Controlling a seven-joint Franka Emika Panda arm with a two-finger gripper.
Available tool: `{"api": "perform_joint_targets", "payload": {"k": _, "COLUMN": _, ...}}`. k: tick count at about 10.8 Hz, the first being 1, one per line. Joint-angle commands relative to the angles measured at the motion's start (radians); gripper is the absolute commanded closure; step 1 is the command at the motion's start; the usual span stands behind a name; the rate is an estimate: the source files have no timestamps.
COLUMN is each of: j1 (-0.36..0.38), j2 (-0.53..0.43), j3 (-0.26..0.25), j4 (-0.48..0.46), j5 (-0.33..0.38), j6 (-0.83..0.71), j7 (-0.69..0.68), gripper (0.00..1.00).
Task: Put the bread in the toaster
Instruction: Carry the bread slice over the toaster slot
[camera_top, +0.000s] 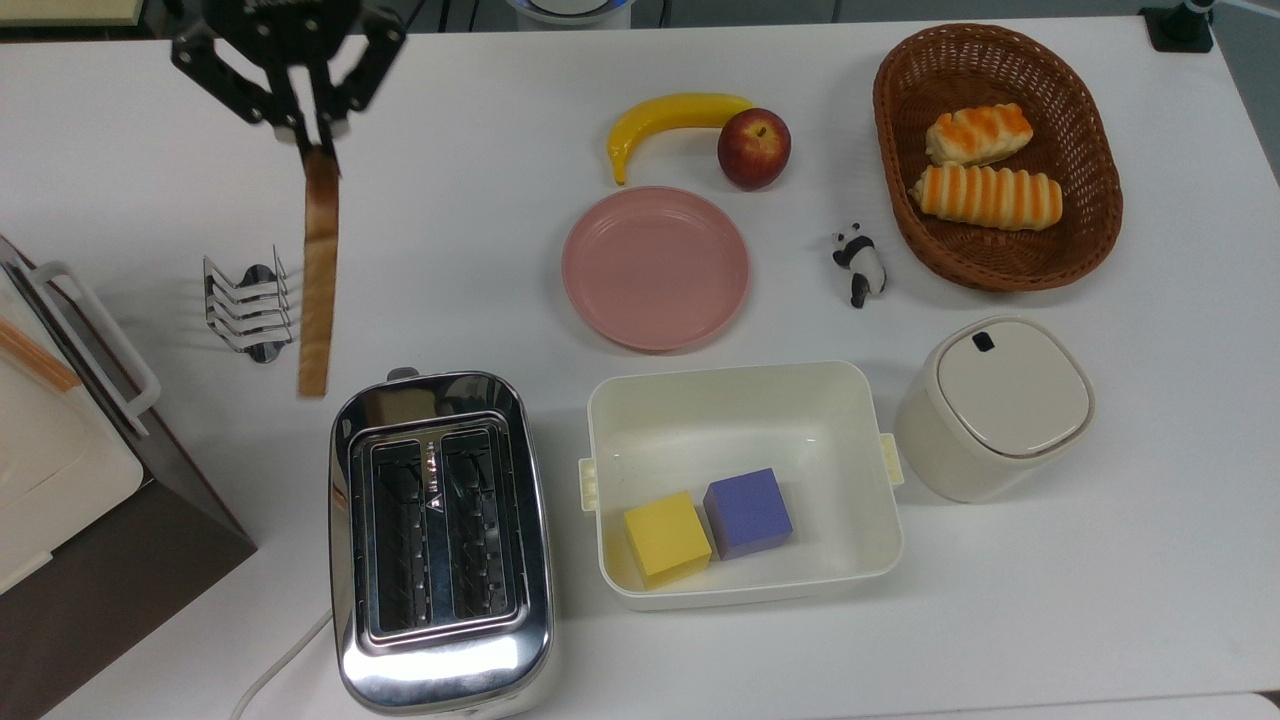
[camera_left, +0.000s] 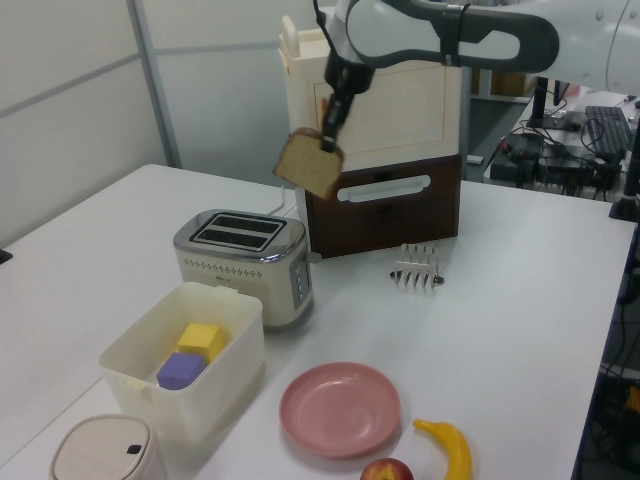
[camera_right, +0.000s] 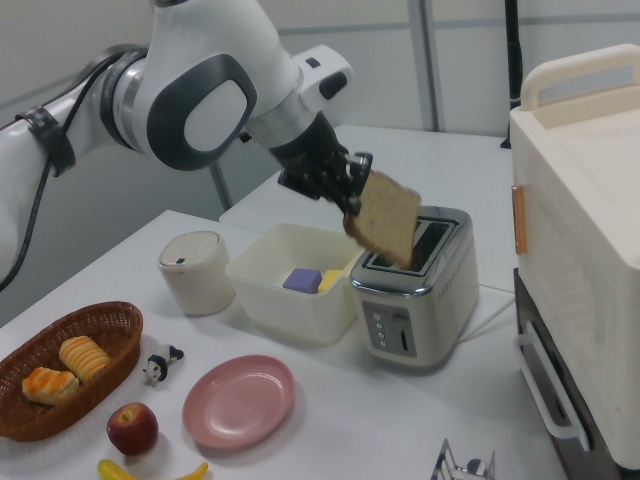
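Claw: the claw is clamped on the top edge of the bread, high above the bench.
Bread: hangs tilted in the air (seen edge-on in the top view), clear of the wire rack, between the rack and the toaster.
Toaster: stands on the bench with both slots bare, beside the white tub holding a yellow cube and a purple cube.

overhead view, two opposite table-side views
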Motion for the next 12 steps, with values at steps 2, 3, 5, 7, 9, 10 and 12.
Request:
{"api": "perform_joint_targets", "payload": {"k": 2, "j1": 0.061, "j2": 0.049, "j3": -0.007, "j4": 0.0, "j5": 0.062, "j6": 0.178, "j7": 0.011, "gripper": 1.0}}
{"api": "perform_joint_targets", "payload": {"k": 3, "j1": 0.08, "j2": 0.064, "j3": -0.007, "j4": 0.0, "j5": 0.064, "j6": 0.194, "j7": 0.05, "gripper": 1.0}}
{"api": "perform_joint_targets", "payload": {"k": 5, "j1": 0.105, "j2": 0.096, "j3": -0.007, "j4": 0.001, "j5": 0.062, "j6": 0.206, "j7": 0.103, "gripper": 1.0}}
{"api": "perform_joint_targets", "payload": {"k": 7, "j1": 0.12, "j2": 0.125, "j3": -0.007, "j4": 0.0, "j5": 0.064, "j6": 0.243, "j7": 0.141, "gripper": 1.0}}
{"api": "perform_joint_targets", "payload": {"k": 9, "j1": 0.121, "j2": 0.148, "j3": -0.007, "j4": 0.0, "j5": 0.064, "j6": 0.283, "j7": 0.158, "gripper": 1.0}}
{"api": "perform_joint_targets", "payload": {"k": 10, "j1": 0.123, "j2": 0.158, "j3": -0.007, "j4": 0.0, "j5": 0.062, "j6": 0.284, "j7": 0.158, "gripper": 1.0}}
{"api": "perform_joint_targets", "payload": {"k": 12, "j1": 0.125, "j2": 0.164, "j3": -0.007, "j4": -0.003, "j5": 0.068, "j6": 0.283, "j7": 0.16, "gripper": 1.0}}
